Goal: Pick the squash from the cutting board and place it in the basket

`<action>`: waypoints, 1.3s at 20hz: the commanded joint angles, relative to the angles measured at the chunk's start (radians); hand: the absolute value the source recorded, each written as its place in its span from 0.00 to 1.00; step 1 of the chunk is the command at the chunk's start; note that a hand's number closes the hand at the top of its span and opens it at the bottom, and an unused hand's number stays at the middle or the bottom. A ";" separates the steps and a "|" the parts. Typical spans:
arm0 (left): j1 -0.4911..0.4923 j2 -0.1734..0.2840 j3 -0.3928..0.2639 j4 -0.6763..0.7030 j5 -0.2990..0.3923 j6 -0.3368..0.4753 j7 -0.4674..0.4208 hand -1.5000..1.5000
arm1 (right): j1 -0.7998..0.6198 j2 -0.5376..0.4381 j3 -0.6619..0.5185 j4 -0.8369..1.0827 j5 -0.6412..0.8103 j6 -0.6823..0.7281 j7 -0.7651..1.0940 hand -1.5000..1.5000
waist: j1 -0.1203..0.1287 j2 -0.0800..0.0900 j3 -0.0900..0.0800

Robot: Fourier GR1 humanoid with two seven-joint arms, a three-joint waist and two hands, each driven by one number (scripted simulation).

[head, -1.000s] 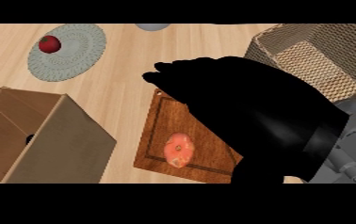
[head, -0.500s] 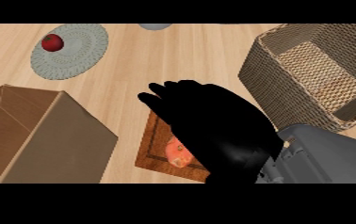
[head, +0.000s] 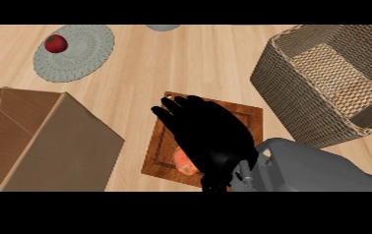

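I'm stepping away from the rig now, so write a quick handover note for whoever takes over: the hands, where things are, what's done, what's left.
Right robot hand: over the cutting board, fingers spread, above the squash; whether it touches it cannot be told.
Left robot hand: not in view.
Squash: on the board's near part, mostly hidden under the hand.
Basket: right of the board, nothing seen inside.
Done: hand positioned above the squash.
Left: grasp the squash, lift it, carry it right and place it in the basket.

Right hand (head: 207,134) spread over the cutting board (head: 247,112) — squash (head: 184,162) peeking from beneath.
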 commanded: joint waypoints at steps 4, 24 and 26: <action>-0.020 -0.027 0.014 0.116 0.022 -0.059 -0.055 0.50 | 0.123 0.019 0.045 0.040 0.137 -0.023 -0.047 0.00 | -0.005 0.012 -0.021; -0.067 -0.052 0.032 0.090 -0.015 -0.073 0.005 0.50 | 0.254 0.159 0.042 0.188 0.388 -0.016 -0.197 0.00 | -0.004 0.011 -0.021; -0.034 -0.083 0.015 0.131 -0.029 -0.070 -0.060 0.50 | 0.228 0.239 0.087 0.275 0.422 -0.018 -0.143 0.00 | 0.002 0.012 -0.022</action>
